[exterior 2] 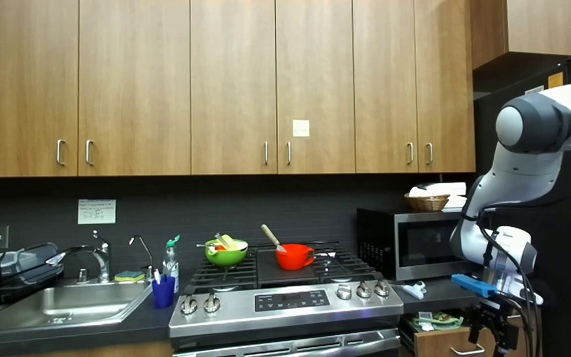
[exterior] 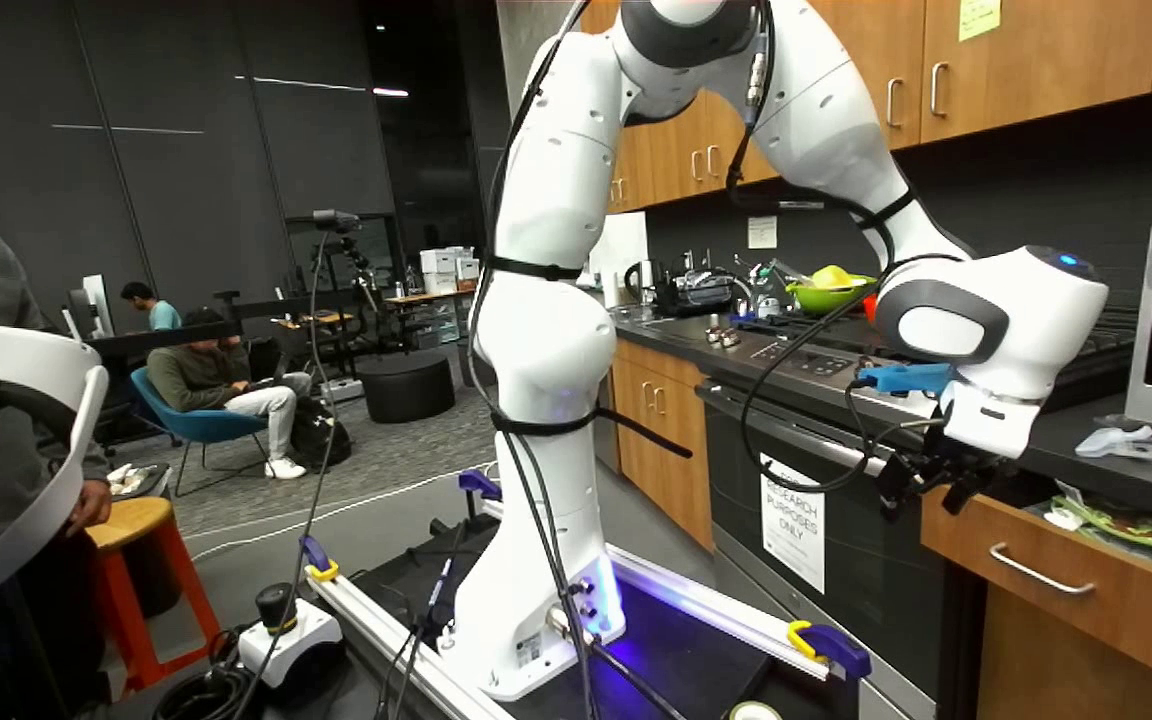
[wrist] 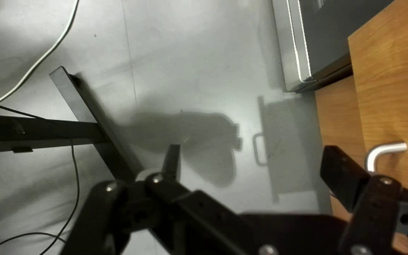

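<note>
My arm point(exterior: 556, 200) is wht w/ dk-grey joint bands point(exterior 2: 548, 120). The base point(exterior: 511, 620) is also wht, lit blue/violet down one edge. Above the base, blk straps point(exterior: 546, 428) ring the arm & thin blk cables point(exterior: 806, 488) trail along it. Farthest from the base I've got a wht wrist housing point(exterior: 1006, 285) w/ small blue light point(exterior: 1068, 260), bright-blue block point(exterior: 906, 378), matte-blk jaws w/ silver screw heads point(wrist: 267, 249).

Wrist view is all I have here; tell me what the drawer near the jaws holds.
Observer: Both exterior views show something green in the open drawer; I can't tell what it is.
Operator: Carry on upward.
Observer: A white clip-like thing lies on the counter near the microwave.
Operator: Now further along.
Observer: In an exterior view, an orange-red pot stands on the stove.
</note>
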`<state>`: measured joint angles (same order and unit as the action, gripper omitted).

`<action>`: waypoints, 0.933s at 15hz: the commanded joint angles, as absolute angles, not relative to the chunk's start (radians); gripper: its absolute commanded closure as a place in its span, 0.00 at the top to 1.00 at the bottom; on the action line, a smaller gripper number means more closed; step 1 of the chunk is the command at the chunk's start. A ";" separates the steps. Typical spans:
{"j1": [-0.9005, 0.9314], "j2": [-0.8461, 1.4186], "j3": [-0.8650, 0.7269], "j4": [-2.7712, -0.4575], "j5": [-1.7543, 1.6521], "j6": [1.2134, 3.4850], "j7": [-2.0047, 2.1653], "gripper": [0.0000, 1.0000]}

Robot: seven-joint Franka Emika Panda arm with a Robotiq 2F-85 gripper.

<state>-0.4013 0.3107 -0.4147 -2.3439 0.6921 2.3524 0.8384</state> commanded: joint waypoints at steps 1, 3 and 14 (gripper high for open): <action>-0.380 0.349 -0.396 -2.330 0.674 2.326 0.860 1.00; -0.368 0.378 -0.384 -2.318 0.681 2.327 0.869 1.00; -0.355 0.560 -0.328 -2.205 0.764 2.433 0.890 1.00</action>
